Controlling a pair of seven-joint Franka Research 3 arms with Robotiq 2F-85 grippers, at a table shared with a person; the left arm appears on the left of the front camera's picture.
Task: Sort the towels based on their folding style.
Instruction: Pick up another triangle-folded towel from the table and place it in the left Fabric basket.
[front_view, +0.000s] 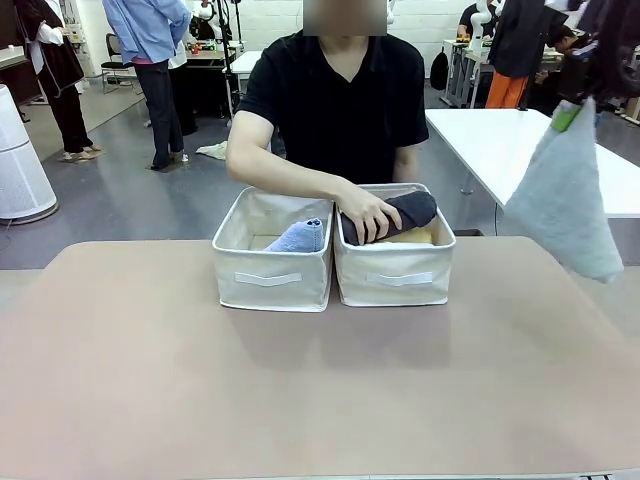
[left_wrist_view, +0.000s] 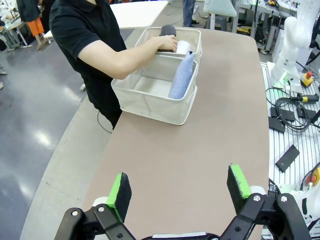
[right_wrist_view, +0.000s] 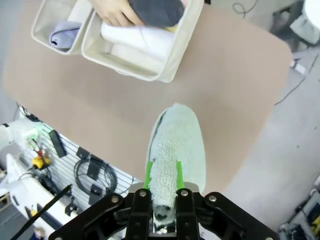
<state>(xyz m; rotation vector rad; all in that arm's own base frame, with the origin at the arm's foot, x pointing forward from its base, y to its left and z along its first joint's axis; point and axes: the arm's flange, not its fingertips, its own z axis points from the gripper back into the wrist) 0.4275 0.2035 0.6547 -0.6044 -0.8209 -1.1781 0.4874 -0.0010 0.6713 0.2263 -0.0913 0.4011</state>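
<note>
My right gripper (front_view: 568, 112) hangs high over the table's right side, shut on a corner of a pale teal-grey towel (front_view: 567, 195) that dangles below it. In the right wrist view the green pads (right_wrist_view: 148, 172) pinch that towel (right_wrist_view: 177, 145). The left cream bin (front_view: 270, 278) holds a lavender-blue towel (front_view: 298, 238). In the right bin (front_view: 395, 280) a person's hand (front_view: 368, 215) rests on a dark grey rolled towel (front_view: 405, 210), which lies over a yellow one (front_view: 415, 237) and white rolls (right_wrist_view: 137, 40). My left gripper (left_wrist_view: 179, 187) is open over bare table.
The two bins stand side by side at the table's far middle, with the person standing right behind them. A second white table (front_view: 500, 140) stands at the back right. Cables and boxes (left_wrist_view: 290, 120) lie beyond the table's edge.
</note>
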